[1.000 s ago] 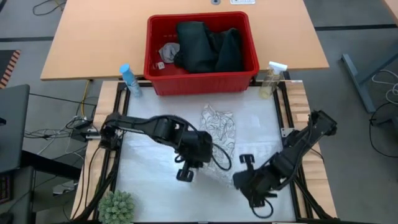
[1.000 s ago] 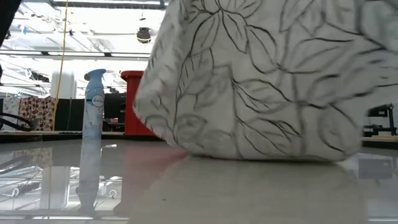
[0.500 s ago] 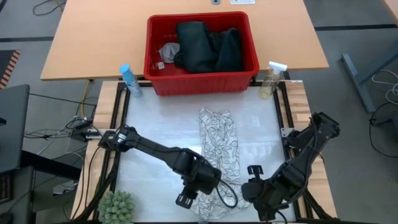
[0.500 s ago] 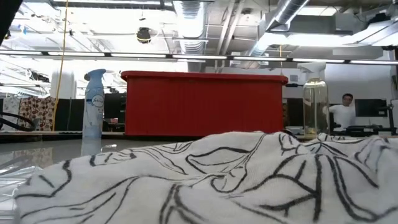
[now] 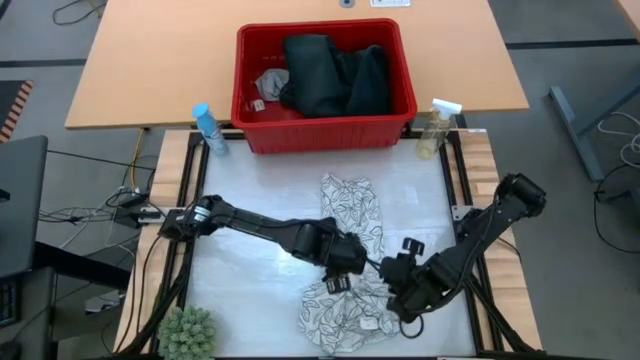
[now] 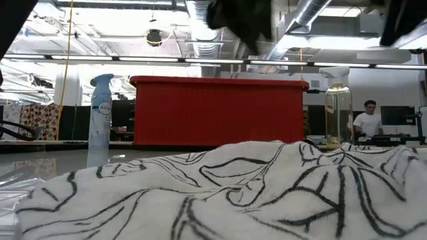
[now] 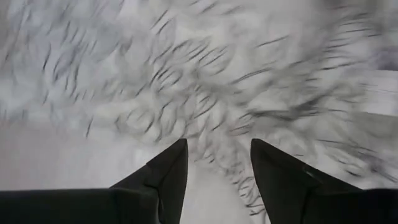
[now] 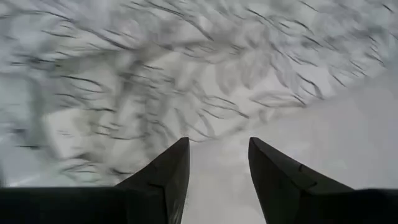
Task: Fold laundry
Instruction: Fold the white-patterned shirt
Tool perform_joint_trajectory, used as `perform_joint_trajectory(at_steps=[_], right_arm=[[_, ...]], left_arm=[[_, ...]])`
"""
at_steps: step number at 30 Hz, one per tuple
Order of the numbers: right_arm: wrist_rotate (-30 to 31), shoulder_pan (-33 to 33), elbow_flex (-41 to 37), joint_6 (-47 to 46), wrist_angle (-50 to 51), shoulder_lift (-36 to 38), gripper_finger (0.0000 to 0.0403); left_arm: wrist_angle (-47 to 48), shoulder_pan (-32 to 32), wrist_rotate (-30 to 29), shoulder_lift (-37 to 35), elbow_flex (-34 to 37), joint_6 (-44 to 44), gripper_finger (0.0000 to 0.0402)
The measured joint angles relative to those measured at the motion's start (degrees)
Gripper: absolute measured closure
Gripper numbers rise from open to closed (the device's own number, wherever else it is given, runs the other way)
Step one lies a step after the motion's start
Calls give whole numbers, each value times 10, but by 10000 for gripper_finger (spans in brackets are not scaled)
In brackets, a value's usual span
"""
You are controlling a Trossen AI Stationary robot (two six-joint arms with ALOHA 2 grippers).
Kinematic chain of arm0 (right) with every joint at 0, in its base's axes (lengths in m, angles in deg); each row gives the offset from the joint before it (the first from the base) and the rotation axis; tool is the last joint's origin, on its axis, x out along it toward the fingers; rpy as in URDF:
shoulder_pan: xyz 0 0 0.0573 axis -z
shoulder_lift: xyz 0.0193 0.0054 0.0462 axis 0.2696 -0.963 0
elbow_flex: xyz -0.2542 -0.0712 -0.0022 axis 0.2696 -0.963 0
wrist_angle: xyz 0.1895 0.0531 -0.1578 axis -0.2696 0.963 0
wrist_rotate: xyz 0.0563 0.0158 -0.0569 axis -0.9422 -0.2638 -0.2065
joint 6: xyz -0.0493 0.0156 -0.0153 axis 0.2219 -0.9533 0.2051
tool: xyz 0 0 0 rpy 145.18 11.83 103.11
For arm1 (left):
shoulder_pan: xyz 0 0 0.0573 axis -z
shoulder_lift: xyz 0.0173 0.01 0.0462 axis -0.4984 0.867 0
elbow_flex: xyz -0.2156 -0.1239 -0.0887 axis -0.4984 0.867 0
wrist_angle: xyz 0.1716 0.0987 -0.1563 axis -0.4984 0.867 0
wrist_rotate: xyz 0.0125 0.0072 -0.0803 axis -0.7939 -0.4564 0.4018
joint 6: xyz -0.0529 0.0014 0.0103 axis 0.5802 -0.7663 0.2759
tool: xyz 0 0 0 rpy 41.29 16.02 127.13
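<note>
Leaf-print cloth [image 5: 348, 255] lies stretched out along the middle of the white table [image 5: 240, 300], one end pointing toward the red basket [image 5: 322, 88], the other end bunched up wider at the near edge. From table height its rumpled folds fill the foreground [image 6: 227, 193], flat on the surface.

Left claw [image 5: 338, 283] sits right over the cloth's lower half; its wrist view shows both dark fingers [image 7: 163, 174] spread apart with nothing between them, printed fabric just beyond. Right claw [image 5: 398, 268] is just beside the cloth's right edge, fingers [image 8: 166, 171] also parted and empty, bare table between them.

Up in the basket, dark jeans [image 5: 335, 75] are heaped, with a small grey cloth [image 5: 270, 82] tucked at the left. A blue spray bottle [image 5: 208, 128] and a clear spray bottle [image 5: 436, 128] flank the basket. A green plant [image 5: 188, 332] sits at the near-left corner.
</note>
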State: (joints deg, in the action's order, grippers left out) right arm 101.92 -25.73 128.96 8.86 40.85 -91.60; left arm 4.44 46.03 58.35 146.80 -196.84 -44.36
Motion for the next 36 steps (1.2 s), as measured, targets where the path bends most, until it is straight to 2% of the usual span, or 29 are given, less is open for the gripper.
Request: perform_joint_trajectory(at_steps=[3,7,10,13,16,20,22,25,33,36], right_arm=[[2,-14,-55,-43,-13,42,214],[2,-38,-121,-99,-30,105,214],[3,-59,-152,-135,-34,145,214],[12,-75,-175,-151,-36,169,213],[15,-81,-191,-152,-47,183,213],[17,-81,-197,-150,-52,182,213],[20,-80,-197,-145,-53,178,213],[24,-80,-197,-145,-54,174,213],[31,-76,-197,-150,-61,168,213],[33,-76,-197,-150,-65,168,213]], left_arm=[[-33,4,0,-9,63,62,238],[-168,8,50,-26,160,81,238],[-219,9,63,-52,235,118,238],[-280,12,62,-97,321,137,238],[-393,15,66,-165,422,165,238],[-526,27,67,-247,564,223,238],[-571,38,62,-268,613,231,241],[-600,59,43,-276,641,229,250],[-602,96,-69,-267,641,120,262],[-619,97,-64,-254,641,93,262]])
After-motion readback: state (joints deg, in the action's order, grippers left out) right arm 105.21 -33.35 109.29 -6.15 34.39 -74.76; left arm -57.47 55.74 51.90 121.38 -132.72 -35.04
